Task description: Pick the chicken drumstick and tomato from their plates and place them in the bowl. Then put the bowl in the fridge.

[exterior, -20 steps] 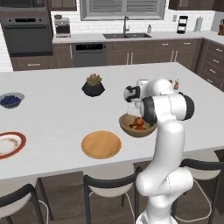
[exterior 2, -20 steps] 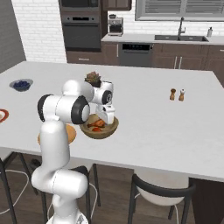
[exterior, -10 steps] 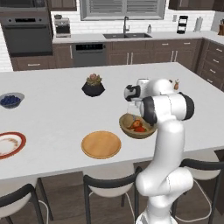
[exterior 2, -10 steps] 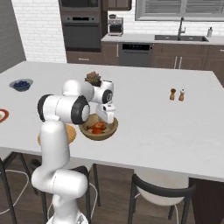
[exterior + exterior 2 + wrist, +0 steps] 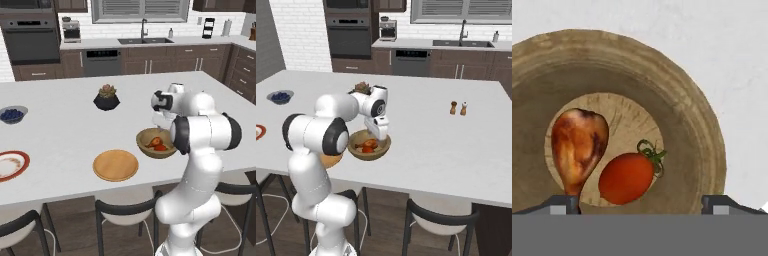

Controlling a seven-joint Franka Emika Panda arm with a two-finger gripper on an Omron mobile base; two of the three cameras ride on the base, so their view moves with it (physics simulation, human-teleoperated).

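bowl (image 5: 677, 95) is the thing you handle next: it sits on the white counter (image 5: 60, 135) near the front edge, just right of the wooden plate (image 5: 115, 165), with the chicken drumstick (image 5: 578, 145) and the tomato (image 5: 628, 176) already lying side by side on its flat bottom. the gripper (image 5: 640, 202) hangs straight above it, its two tips spread wide and holding nothing; in the hand view the tips stand well apart near the bottom corners, with the food between them.

judge the bowl as stiff wood, thick-walled, not fragile and probably not heavy, though its load is loose. the tomato is round and smooth, so it will likely roll if you tilt the bowl; the drumstick is more likely to slide than roll. keep the bowl level.

take hold at the rim, one finger inside the wall and one outside, since the bowl looks too wide to span whole. the right side of the rim in the hand view is the bare part, clear of both foods. a one-sided rim grip may let the bowl sag, so pinch deep and lift slowly. the white plate with the red rim (image 5: 11, 165) lies far to the left.
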